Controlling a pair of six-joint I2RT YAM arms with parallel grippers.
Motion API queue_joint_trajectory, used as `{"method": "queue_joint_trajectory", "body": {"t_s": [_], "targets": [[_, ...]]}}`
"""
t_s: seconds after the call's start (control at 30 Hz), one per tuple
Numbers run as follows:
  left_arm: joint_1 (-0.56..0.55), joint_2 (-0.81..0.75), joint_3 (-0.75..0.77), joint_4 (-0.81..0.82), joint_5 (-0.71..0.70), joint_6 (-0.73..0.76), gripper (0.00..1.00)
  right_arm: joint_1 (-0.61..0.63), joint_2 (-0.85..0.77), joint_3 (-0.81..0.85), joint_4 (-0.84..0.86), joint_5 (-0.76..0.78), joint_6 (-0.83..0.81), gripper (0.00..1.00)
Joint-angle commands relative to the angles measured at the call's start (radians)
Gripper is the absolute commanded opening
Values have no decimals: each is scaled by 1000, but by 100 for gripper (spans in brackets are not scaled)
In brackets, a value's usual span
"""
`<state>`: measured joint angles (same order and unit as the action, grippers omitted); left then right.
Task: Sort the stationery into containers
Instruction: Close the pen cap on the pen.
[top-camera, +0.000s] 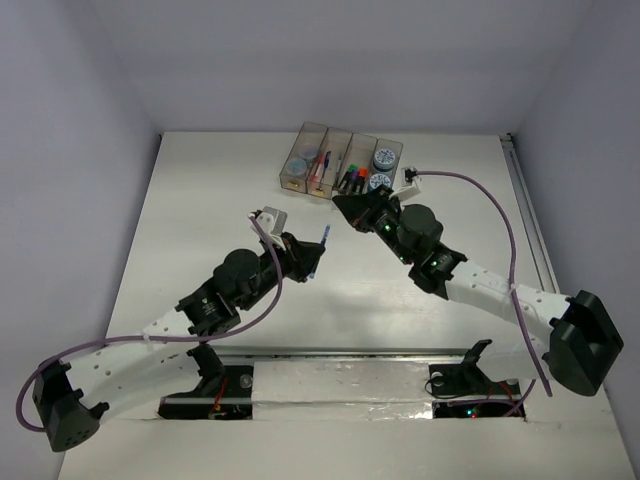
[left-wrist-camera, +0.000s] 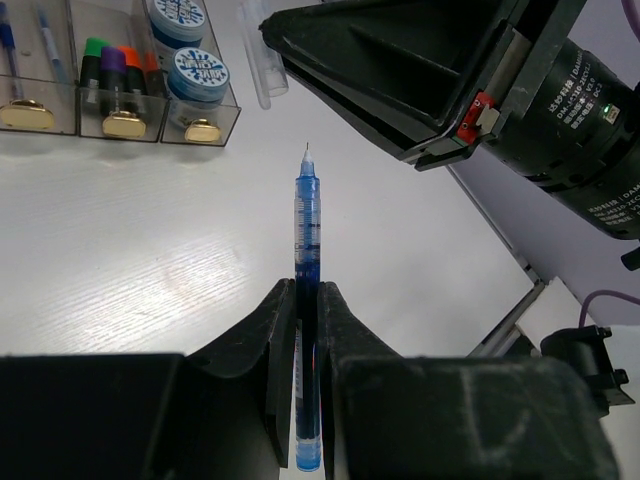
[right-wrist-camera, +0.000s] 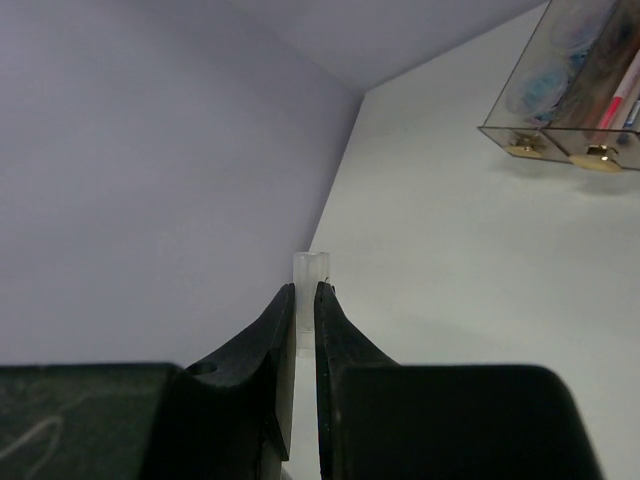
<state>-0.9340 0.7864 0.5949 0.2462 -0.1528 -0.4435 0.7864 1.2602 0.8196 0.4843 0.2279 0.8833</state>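
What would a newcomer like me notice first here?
Above the white table, the left gripper pinches a thin blue pen with its needle tip bare. The right gripper clamps a small clear plastic tube, probably the pen's cap. Farther back stands a row of four smoky-brown translucent bins holding pens, short coloured highlighters and blue-grey rolls.

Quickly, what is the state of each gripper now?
Left gripper: shut on the blue pen.
Right gripper: shut on a small clear tube, probably a pen cap.
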Motion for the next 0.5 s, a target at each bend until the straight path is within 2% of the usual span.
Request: {"method": "queue_joint_trajectory", "body": {"t_s": [0.0,0.47], "targets": [[3,5,5,70,15,20,0,-3,4,-7,106,-41,37,0],[3,24,25,56,-25,31,0,-3,13,-30,137,-81,31,0]]}}
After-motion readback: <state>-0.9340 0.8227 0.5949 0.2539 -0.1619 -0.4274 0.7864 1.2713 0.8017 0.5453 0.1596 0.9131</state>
